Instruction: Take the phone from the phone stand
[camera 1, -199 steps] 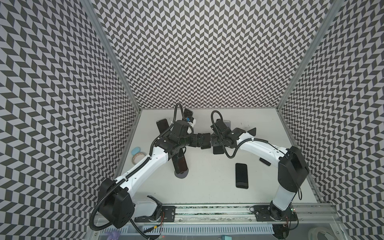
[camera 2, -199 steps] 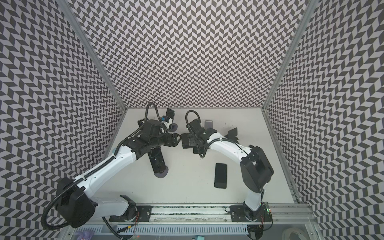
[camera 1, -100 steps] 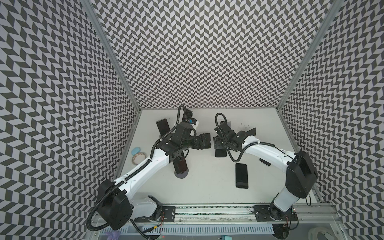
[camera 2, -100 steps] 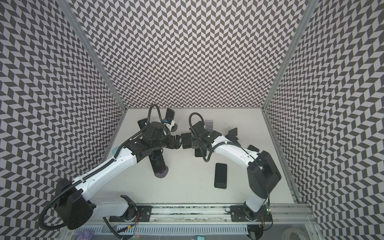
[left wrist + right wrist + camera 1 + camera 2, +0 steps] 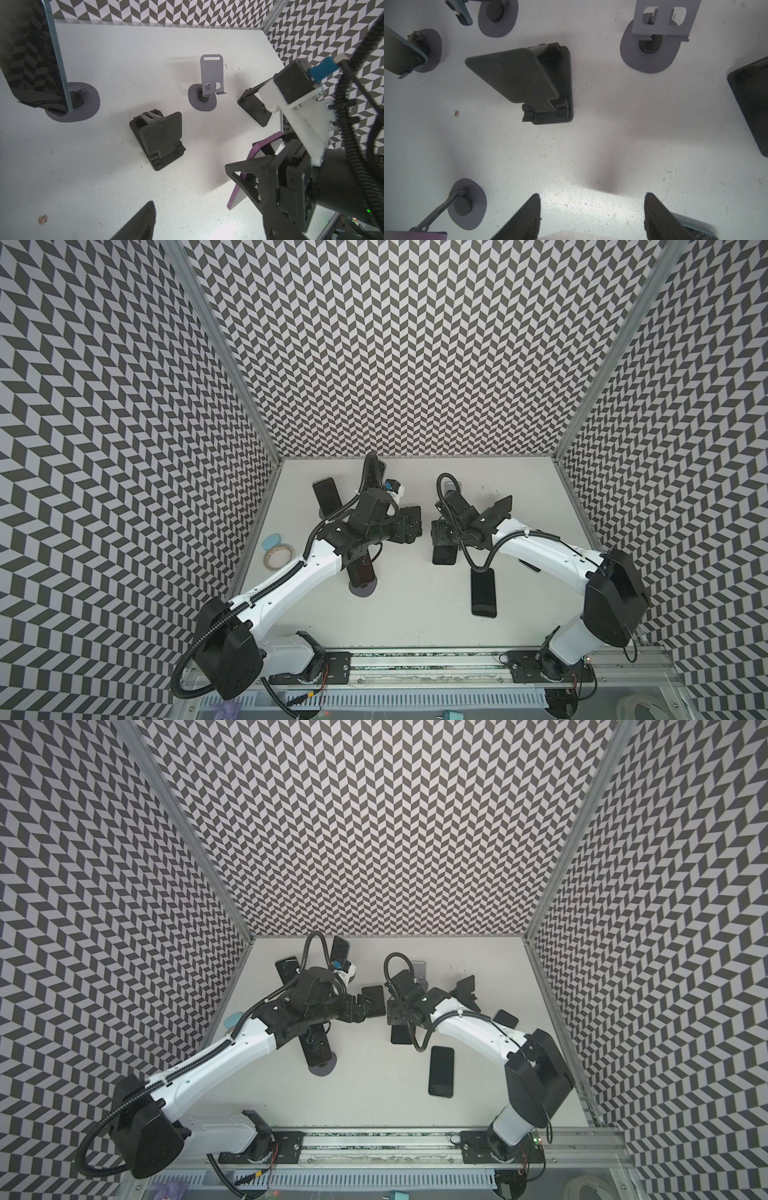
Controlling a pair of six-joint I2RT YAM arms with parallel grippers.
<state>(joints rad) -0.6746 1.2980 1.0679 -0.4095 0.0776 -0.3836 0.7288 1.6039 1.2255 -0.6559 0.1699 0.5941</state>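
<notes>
My right gripper is shut on the phone, a dark-screened handset with a purple edge and a pale back. The phone hangs tilted below the jaws, apart from every stand. Whether its lower corner touches the table I cannot tell. In the right wrist view the pale phone sits between the spread fingers of the right gripper. The black folding phone stand stands bare just beyond. My left gripper is open and holds nothing, close beside that stand; both of its fingers show in the left wrist view.
A bare grey stand and a second black stand stand at the back. Phones rest on grey stands at the left and at the back. A dark phone lies flat front right. Tape roll by the left wall.
The two grippers are still close together. The right arm has pulled back toward the right front with the phone in its jaws. The left gripper has stayed near the black stand.
</notes>
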